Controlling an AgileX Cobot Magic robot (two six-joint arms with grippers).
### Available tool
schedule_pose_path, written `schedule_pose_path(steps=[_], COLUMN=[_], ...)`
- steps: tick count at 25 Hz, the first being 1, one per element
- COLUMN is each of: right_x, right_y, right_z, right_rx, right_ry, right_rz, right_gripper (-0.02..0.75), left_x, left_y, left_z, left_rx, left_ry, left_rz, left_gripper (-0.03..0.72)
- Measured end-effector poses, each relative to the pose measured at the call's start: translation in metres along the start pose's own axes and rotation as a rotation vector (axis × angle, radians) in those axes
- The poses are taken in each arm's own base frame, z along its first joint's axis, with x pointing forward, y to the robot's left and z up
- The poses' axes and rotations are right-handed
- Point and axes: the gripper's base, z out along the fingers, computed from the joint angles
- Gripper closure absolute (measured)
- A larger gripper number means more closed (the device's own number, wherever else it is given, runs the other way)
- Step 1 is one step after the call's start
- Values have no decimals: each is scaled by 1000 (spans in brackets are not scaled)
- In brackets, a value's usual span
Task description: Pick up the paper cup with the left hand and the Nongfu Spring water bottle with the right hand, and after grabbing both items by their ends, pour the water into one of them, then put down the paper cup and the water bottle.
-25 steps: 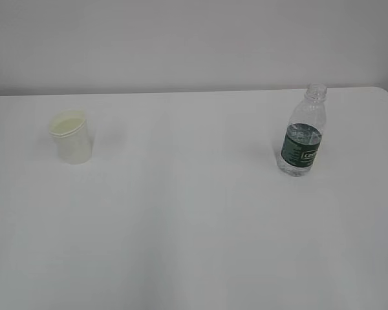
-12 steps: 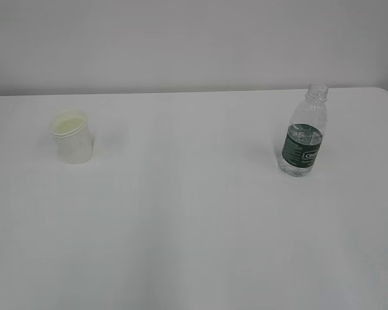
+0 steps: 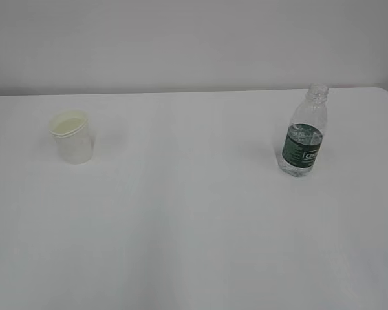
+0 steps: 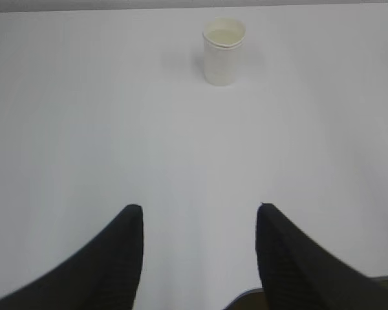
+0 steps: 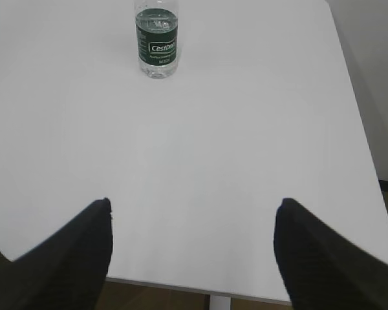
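Observation:
The off-white paper cup (image 3: 71,137) stands upright on the left of the white table, and the left wrist view shows the paper cup (image 4: 223,50) far ahead near the top. My left gripper (image 4: 199,208) is open and empty, well short of it. The clear water bottle (image 3: 304,139), capless with a dark green label, stands upright on the right. In the right wrist view the water bottle (image 5: 157,42) is far ahead at upper left, its neck cut off by the frame. My right gripper (image 5: 193,201) is open wide above the table's near edge. Neither arm appears in the exterior view.
The white table (image 3: 194,226) ends at a pale wall behind. Its right edge (image 5: 359,129) and near edge (image 5: 200,290) show in the right wrist view, with brown floor below.
The cup has not visibly moved. The bottle has not visibly moved.

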Motion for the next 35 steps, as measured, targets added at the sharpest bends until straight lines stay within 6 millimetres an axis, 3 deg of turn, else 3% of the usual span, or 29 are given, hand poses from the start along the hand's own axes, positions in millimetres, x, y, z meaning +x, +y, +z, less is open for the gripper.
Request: schedule_pose_path(steps=[35], right_x=[0], right_y=[0], right_z=[0], right_rx=[-2], right_ry=[0], right_rz=[1], right_gripper=[148], left_x=[0], left_y=[0], left_z=[0], left_rx=[-28], left_ry=[-2], left_rz=[-14], left_gripper=[291])
